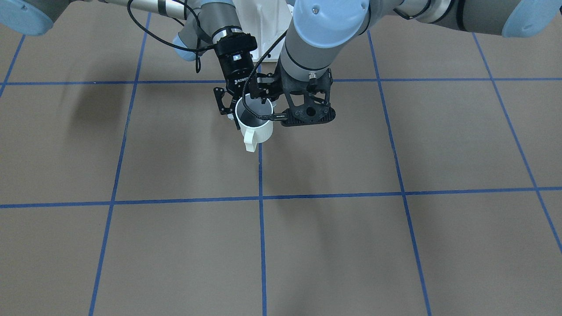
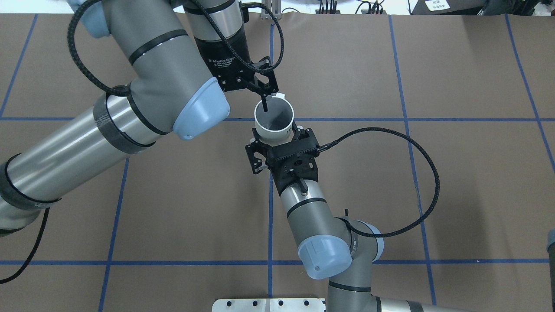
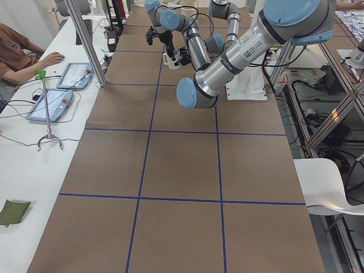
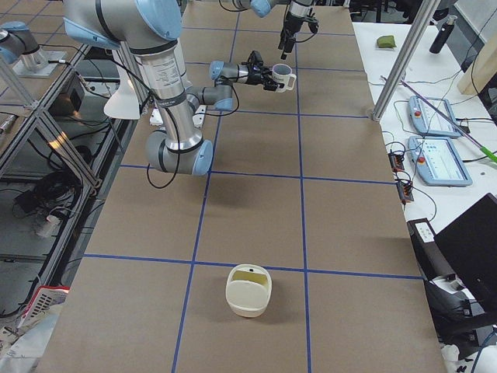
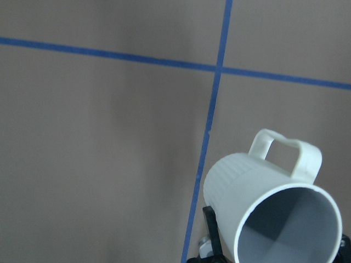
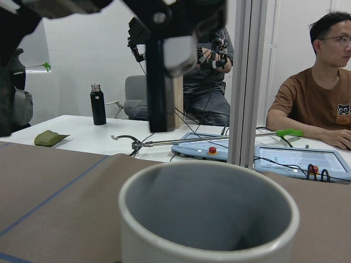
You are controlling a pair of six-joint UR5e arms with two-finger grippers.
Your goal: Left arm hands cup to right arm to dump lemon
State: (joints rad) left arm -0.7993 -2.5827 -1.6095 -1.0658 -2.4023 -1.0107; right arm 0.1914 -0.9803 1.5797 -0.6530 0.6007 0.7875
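The off-white cup (image 2: 274, 135) hangs upright in the air above the table's middle, its handle (image 1: 250, 141) turned away from the robot. My left gripper (image 2: 265, 106) is wide open above its far rim. My right gripper (image 2: 277, 135) reaches in level from the near side, and its jaws straddle the cup's body. I cannot tell whether its pads press the wall. The left wrist view shows the cup (image 5: 247, 183) from above with a grey inside. The right wrist view shows its rim (image 6: 208, 186) close up. The lemon does not show.
A cream tub (image 4: 248, 291) with a yellowish inside stands on the brown, blue-taped table toward the robot's right end. Operators (image 6: 323, 93) sit at a side bench with control tablets (image 3: 71, 74). A metal post (image 4: 404, 54) stands at the table's far edge.
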